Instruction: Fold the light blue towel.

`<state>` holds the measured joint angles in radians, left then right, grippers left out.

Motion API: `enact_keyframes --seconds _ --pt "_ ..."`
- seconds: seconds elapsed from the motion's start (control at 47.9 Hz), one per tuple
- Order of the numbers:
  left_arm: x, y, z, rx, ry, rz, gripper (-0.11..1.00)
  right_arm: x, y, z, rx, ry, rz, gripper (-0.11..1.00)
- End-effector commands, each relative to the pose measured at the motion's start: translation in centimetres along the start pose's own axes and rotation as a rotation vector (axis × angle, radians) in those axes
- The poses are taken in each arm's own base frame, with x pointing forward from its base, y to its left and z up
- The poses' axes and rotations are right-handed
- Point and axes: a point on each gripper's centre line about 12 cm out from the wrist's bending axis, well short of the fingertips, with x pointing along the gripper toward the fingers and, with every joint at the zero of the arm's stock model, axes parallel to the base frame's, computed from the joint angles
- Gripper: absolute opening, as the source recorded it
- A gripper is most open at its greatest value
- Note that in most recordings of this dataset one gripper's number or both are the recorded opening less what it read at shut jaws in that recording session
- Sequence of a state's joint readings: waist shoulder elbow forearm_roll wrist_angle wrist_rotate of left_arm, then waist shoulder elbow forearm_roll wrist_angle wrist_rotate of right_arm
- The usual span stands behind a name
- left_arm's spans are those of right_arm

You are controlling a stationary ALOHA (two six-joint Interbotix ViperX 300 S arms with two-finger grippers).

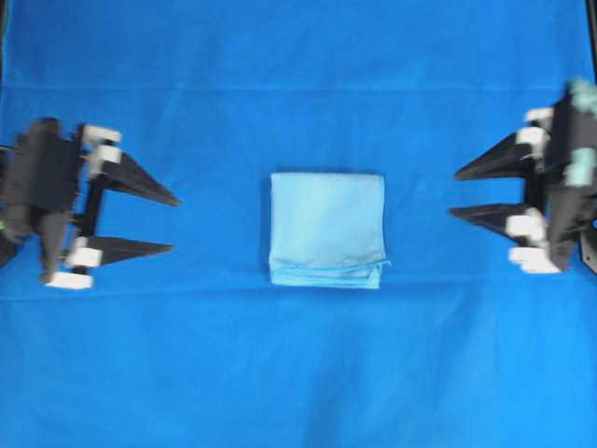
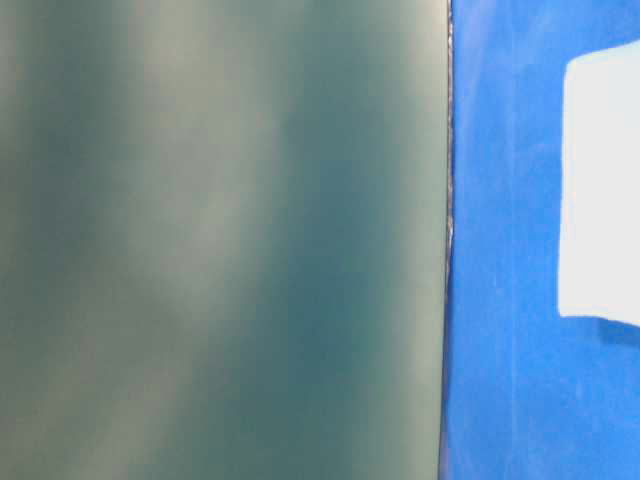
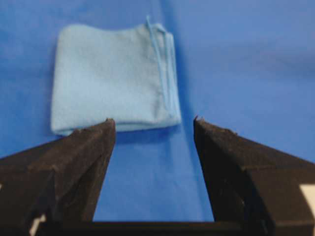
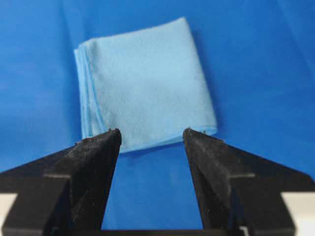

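The light blue towel [image 1: 327, 229] lies folded mid-frame on the blue cloth [image 1: 298, 373] (layered edges showing); left gripper [image 1: 173, 224] and right gripper [image 1: 453, 193] flank it, jaws spread, empty.

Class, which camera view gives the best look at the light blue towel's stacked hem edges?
The left wrist view: the light blue towel sits at upper left, with hem layers plain along its right edge. The right wrist view shows the layers too, less distinctly. The overhead view shows its whole outline, small. The table-level view catches only a pale, cut-off patch.

The light blue towel [image 1: 327, 229] lies folded — a flat layered square — mid-table.
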<state>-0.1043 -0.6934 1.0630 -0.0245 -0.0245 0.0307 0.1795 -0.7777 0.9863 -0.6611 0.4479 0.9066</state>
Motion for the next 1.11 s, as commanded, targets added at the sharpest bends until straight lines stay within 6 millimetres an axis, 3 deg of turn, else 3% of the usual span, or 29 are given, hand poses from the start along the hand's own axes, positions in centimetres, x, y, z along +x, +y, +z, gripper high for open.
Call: enact_keyframes --seconds 0.0,0.25,0.501,1.085 --pt "-2.0 0.0 0.5 0.005 -0.071 -0.001 0.62 -1.3 -0.5 -0.3 -0.009 -0.052 0.012 0.59" --pt "-5.8 0.7 -2.3 -0.008 -0.159 0.037 0.62 -3.8 -2.3 -3.5 -0.009 -0.132 0.024 0.58" --pt "-7.5 1.2 -5.7 -0.033 -0.187 0.076 0.62 -3.4 -2.9 -6.7 -0.009 -0.148 0.063 0.58" --pt "-7.5 1.5 -6.3 -0.04 -0.178 0.1 0.62 -2.9 -3.4 -7.1 0.012 -0.161 0.053 0.58"
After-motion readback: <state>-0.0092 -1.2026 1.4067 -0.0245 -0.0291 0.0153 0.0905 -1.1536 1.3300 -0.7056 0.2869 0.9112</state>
